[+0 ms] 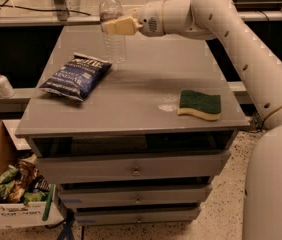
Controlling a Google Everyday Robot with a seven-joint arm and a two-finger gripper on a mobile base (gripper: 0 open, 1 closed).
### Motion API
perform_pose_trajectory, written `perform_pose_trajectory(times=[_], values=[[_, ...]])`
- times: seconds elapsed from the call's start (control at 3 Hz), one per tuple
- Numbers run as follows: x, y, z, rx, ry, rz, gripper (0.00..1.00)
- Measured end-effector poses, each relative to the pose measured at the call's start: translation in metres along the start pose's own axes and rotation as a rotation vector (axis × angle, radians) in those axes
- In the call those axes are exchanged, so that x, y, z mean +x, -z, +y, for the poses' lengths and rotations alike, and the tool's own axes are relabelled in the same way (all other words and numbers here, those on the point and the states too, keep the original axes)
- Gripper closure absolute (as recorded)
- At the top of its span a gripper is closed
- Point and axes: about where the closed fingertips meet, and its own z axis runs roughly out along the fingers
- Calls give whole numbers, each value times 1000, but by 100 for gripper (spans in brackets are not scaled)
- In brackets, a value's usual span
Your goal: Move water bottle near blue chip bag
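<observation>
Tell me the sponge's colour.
The sponge has a green top and yellow base, in the camera view. The gripper holds the water bottle at the table's rear.

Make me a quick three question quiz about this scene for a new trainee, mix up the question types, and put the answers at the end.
1. True or false: the gripper, over the back part of the cabinet top, is shut on the water bottle.
2. Multiple choice: what lies on the right part of the cabinet top as the camera sees it? A) a red mug B) a green sponge C) a banana
3. Fill in: in the camera view, the blue chip bag lies to the ___ of the water bottle and nearer the front edge.

Key: 1 true; 2 B; 3 left.
</observation>
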Motion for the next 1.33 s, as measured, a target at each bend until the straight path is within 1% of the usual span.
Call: perform_pose_trajectory(times=[0.33,0.67,1.0,1.33], values=[[2,-12,8,-38,24,-24,100],[42,-15,8,-55,32,-9,100],[49,-16,12,-65,26,-3,100],[54,-11,13,-66,23,-10,82]])
